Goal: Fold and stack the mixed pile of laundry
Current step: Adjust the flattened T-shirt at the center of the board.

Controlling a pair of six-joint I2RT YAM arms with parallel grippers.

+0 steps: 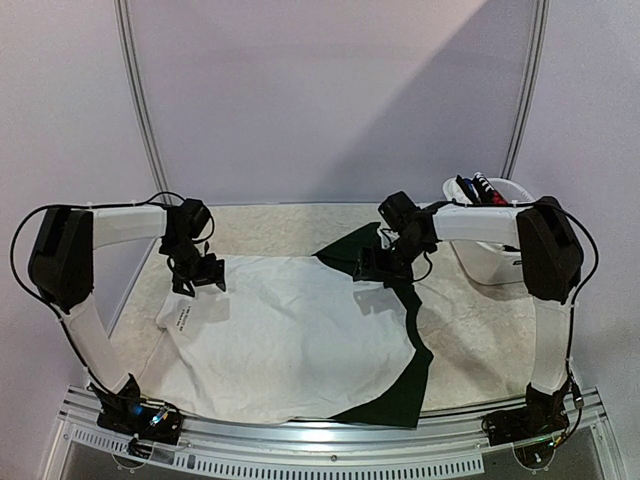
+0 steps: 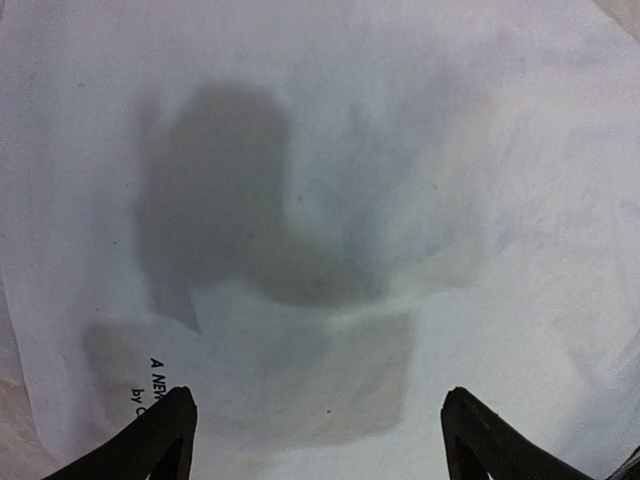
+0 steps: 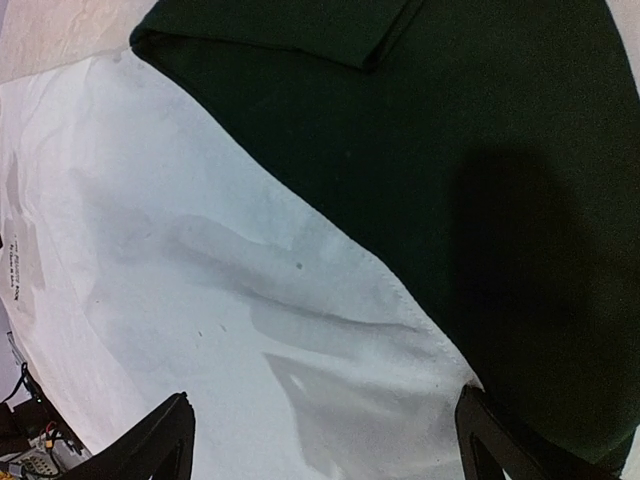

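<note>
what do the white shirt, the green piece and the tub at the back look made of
White T-shirt: thin matte fabric, likely cotton; lies limp with soft wrinkles. Dark green piece: similar matte cloth, folded edge showing. Tub: smooth rigid plastic, apparently.

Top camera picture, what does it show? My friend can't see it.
A white T-shirt lies spread on a table, over a dark green cloth peeking out on its right. The left gripper and right gripper hang open above its far edge. A white tub holding clothes stands at the right.

T-shirt [image 1: 290, 340] atop other garment [image 1: 400, 392] | tub [image 1: 490, 262] rear right | clothes [image 1: 476, 188] in tub
</note>
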